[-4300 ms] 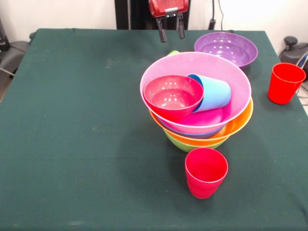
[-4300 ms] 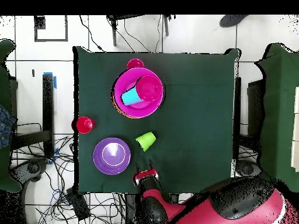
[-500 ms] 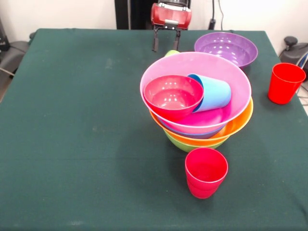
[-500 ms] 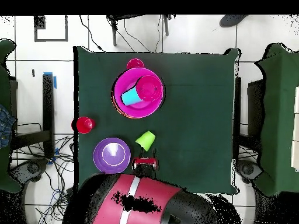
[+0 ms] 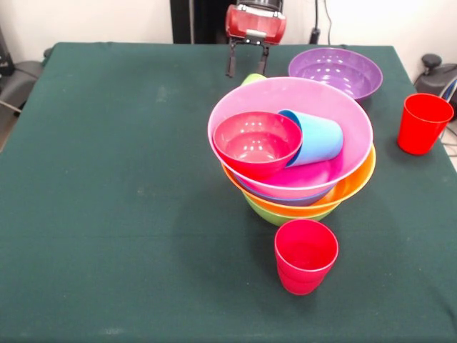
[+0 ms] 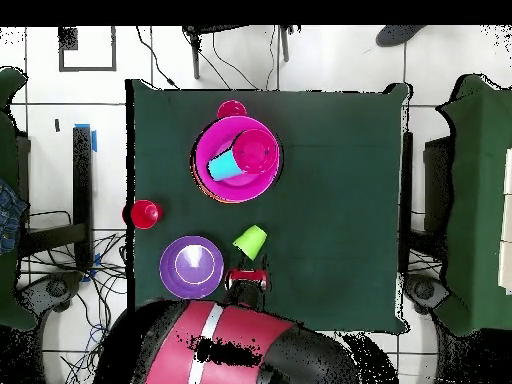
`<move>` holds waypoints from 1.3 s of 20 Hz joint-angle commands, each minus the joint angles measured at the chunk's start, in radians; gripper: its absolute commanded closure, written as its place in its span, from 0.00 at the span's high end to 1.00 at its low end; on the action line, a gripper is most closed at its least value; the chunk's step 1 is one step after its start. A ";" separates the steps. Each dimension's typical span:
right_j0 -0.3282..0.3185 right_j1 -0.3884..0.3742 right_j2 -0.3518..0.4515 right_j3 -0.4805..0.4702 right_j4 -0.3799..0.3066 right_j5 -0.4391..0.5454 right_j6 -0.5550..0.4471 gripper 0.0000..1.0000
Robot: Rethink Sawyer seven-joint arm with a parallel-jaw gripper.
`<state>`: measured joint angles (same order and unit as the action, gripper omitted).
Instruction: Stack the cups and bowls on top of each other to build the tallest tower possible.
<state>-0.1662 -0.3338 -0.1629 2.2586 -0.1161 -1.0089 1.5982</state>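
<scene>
Gripper (image 5: 246,63) up at the table's (image 5: 107,179) far edge in the front view, red wrist block above, two dark fingers hanging down with a wide gap and nothing between them. In the overhead view, sitting just inside the robot-side edge, right beside the green cup (image 6: 249,240).

Green cup lying on its side, long axis slanting across the cloth, mouth turned toward the robot-side edge and toward the purple bowl, base aimed away from it. Lime, smooth, tapered. From the front, just a sliver of its base end peeking over the pink bowl.

Tower (image 5: 293,193) standing a little off centre, nearer the edge away from the robot. Green bowl at the bottom, then orange, then a thin blue rim, then the wide pink bowl (image 5: 335,171) on top, glossy, tilted slightly. Inside the pink bowl: small red bowl (image 5: 257,143), leaning, opening up and toward the camera; touching it, blue cup (image 5: 314,139) on its side, axis running across the bowl, mouth against the red bowl, base toward the pink wall.

Red cup (image 5: 305,256) upright, just beside the tower's foot on the camera side. Second red cup (image 5: 423,123) upright at the table's side edge. Purple bowl (image 5: 335,71) upright, empty, near the far corner, close to the gripper.
</scene>
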 commanded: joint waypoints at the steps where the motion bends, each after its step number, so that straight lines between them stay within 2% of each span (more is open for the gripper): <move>1: 0.027 0.040 0.041 -0.137 0.083 0.016 0.191 1.00; 8: 0.059 0.060 0.018 -0.151 0.119 -0.013 0.178 1.00; 15: 0.063 0.068 -0.001 -0.167 0.104 -0.037 0.188 1.00; 26: 0.070 0.102 -0.038 -0.216 0.071 -0.193 0.181 1.00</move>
<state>-0.1137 -0.2797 -0.2468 2.1866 -0.0676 -1.1277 1.5984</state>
